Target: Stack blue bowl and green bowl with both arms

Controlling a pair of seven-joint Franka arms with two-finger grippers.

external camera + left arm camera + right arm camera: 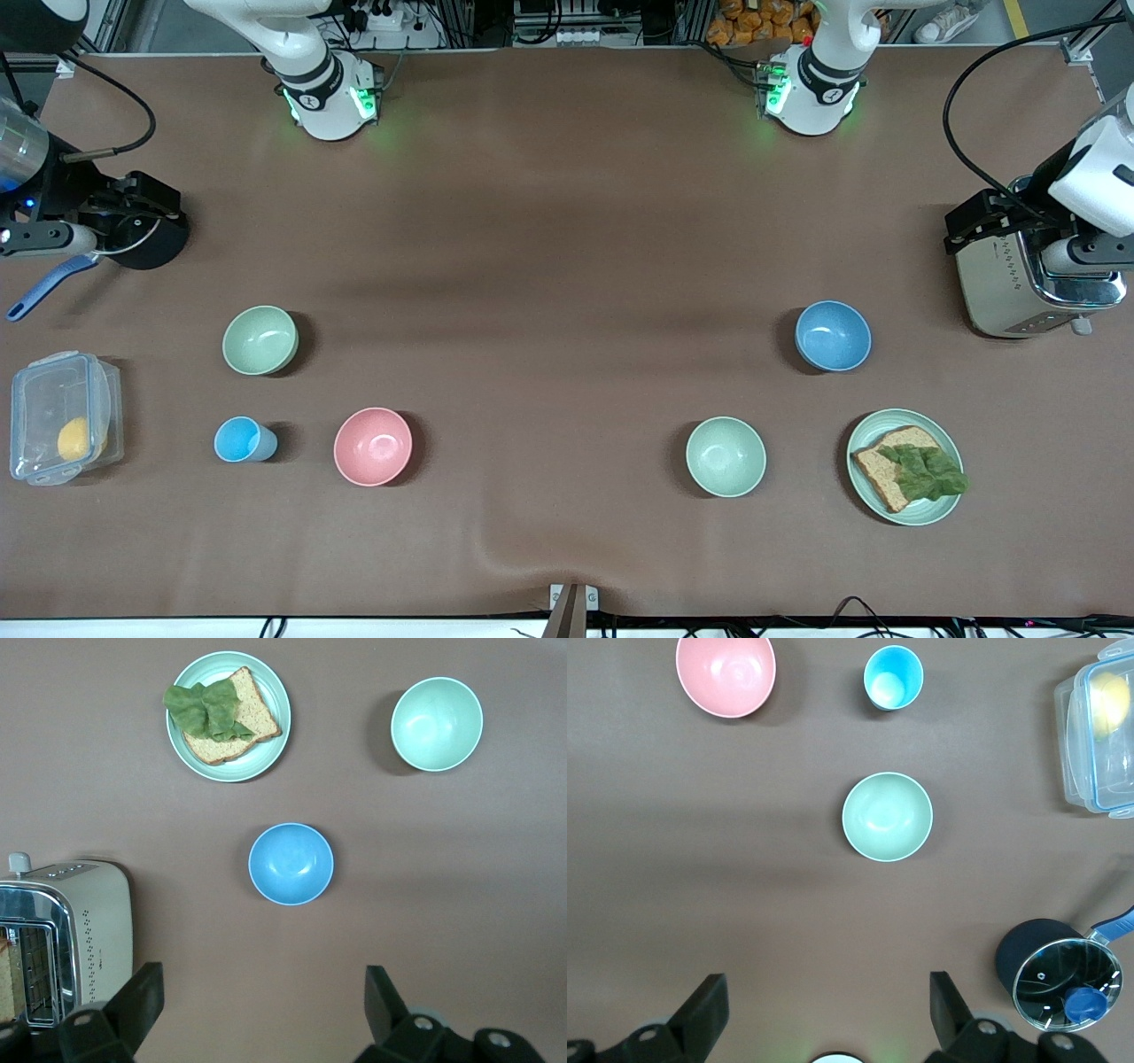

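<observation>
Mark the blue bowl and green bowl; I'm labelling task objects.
blue bowl [833, 335], front view, inner floor.
green bowl [260, 339], front view, inner floor.

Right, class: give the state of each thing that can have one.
Blue bowl: upright, empty.
Green bowl: upright, empty.
Mint bowl: upright, empty.
Pink bowl: upright, empty.
Cup: upright, empty.
Box: lid on, lemon inside.
Pot: lid on.
Plate: holds bread, lettuce.
Left gripper: open, by toaster.
Right gripper: open, by pot.
</observation>
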